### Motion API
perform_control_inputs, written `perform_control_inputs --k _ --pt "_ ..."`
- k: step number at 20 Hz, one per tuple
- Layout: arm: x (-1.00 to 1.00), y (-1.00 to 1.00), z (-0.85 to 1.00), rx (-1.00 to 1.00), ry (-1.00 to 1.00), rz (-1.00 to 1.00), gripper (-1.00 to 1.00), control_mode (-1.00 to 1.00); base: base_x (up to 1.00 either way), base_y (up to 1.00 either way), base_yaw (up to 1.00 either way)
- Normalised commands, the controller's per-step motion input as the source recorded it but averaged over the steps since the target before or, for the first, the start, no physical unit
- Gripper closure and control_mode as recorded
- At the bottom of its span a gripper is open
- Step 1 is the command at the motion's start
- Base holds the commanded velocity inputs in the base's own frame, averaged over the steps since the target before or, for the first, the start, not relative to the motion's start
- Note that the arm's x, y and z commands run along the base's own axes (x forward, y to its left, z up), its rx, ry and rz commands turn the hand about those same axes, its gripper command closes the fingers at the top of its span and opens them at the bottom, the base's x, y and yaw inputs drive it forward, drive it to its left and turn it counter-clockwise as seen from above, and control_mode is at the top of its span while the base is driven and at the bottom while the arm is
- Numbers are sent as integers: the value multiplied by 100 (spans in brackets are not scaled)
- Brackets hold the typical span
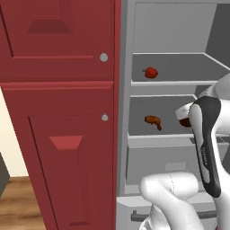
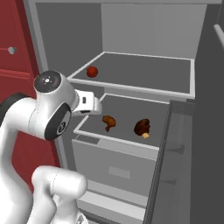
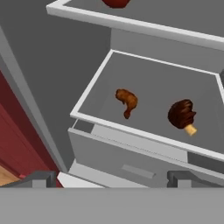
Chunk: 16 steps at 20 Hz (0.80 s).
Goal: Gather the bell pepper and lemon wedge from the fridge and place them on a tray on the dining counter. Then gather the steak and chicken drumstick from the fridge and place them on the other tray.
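The fridge stands open. A red bell pepper [image 1: 151,72] [image 2: 92,71] lies on the upper shelf [image 2: 144,89]. On the lower shelf [image 3: 144,135] an orange-brown chicken drumstick [image 3: 127,101] [image 2: 109,122] [image 1: 153,120] lies to the left. A dark reddish-brown steak [image 3: 181,114] [image 2: 142,127] with a pale bone stub lies to its right. My gripper [image 3: 113,179] [image 2: 97,106] is open and empty. It hovers in front of the lower shelf's left front corner, apart from the food. The lemon wedge, the trays and the dining counter are out of view.
A closed grey drawer [image 3: 131,164] [image 2: 113,166] sits under the lower shelf. Red cabinet doors [image 1: 63,112] flank the fridge on the left. The open fridge door [image 2: 192,153] stands at the right. My own arm [image 1: 206,143] covers part of the lower shelf in the left base view.
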Motion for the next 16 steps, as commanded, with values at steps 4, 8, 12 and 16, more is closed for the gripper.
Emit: perform_control_inputs --k 4,8,12,16 --pt "15 10 65 0 4 0 -100 -100 0 0 0" --pt "23 13 44 0 2 0 -100 -100 0 0 0" --pt "26 13 26 0 1 0 -100 -100 0 0 0" --pt "35 3 5 1 0 0 -100 -100 0 0 0"
